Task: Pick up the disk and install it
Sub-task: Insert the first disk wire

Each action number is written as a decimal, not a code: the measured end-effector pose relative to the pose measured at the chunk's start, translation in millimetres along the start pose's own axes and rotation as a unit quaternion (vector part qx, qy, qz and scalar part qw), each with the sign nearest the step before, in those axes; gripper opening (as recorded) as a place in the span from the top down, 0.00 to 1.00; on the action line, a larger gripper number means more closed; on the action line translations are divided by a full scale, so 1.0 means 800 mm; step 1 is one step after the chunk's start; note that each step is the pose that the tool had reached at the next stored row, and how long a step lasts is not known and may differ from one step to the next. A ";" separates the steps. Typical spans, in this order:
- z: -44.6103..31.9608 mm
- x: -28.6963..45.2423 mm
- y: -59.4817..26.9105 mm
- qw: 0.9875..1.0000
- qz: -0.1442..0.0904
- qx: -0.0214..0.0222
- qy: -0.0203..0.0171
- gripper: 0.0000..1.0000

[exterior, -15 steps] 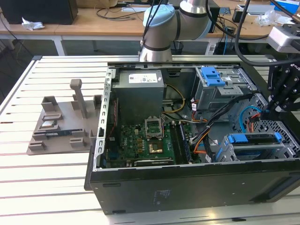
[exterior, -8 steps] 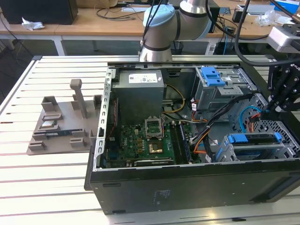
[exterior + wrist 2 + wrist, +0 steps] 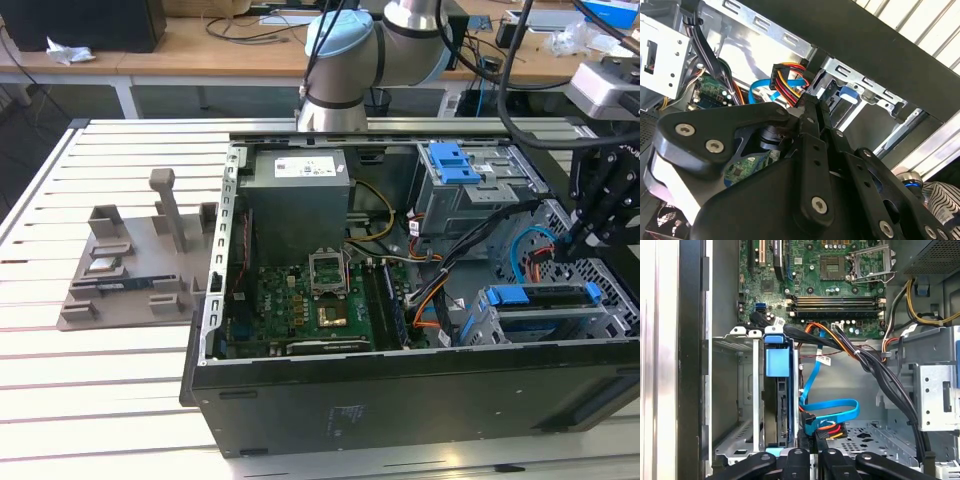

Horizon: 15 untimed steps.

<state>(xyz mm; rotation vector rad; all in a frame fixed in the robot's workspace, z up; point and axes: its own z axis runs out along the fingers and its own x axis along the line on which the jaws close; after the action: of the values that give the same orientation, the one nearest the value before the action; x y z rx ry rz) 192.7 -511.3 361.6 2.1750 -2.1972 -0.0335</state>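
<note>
1. the slatted table (image 3: pixel 100 400) carries the open computer case (image 3: pixel 400 400), which lies on its side with its insides facing up
2. the arm (image 3: pixel 350 50) rises from just behind the case and reaches over it to the corner with the drive bays
3. a grey fixture (image 3: pixel 130 270) sits outside the case, well apart from that corner, and i see no disk on it
4. the drive cage (image 3: pixel 735 390) stands inside the case at that corner, beside the motherboard (image 3: pixel 300 300)
5. the disk (image 3: pixel 540 296) sits inside the cage; in the first wrist view it is edge-on, a blue strip (image 3: pixel 777 405) running down the cage between the metal walls, so to my eye it is already slid into its slot
6. the gripper (image 3: pixel 590 235) hangs inside the case just beside the cage; in both wrist views its jaws look closed on a cable end
7. the blue data cable (image 3: pixel 832 407) and the red-and-yellow power plug (image 3: pixel 787 82) are at the gripper's tips, with a cable end held in the jaws
8. i'd judge that plugging in that cable is the work in hand: any push should go square into the socket, not tilted, and the claw should keep clear of the other cables so nothing snags or gets pinched against the cage
</note>
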 end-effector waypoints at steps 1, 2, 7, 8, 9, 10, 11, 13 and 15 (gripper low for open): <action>0.0002 0.0012 0.001 1.000 0.000 0.000 0.000 0.84; 0.0003 0.0027 0.002 1.000 0.000 0.000 0.000 0.84; 0.0008 0.0058 0.005 1.000 0.000 0.000 0.000 0.84; 0.0008 0.0063 0.005 1.000 0.000 0.000 0.000 0.84; 0.0009 0.0066 0.006 1.000 0.000 0.000 0.000 0.84; 0.0010 0.0072 0.006 1.000 0.000 0.000 0.000 0.84; 0.0011 0.0087 0.007 1.000 0.000 0.000 0.000 0.84; 0.0013 0.0113 0.008 1.000 0.000 0.000 0.000 0.84; 0.0015 0.0144 0.008 1.000 0.000 0.000 0.000 0.84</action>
<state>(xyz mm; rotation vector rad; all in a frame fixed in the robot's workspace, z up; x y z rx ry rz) 186.0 -522.8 360.9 2.1750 -2.1972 -0.0334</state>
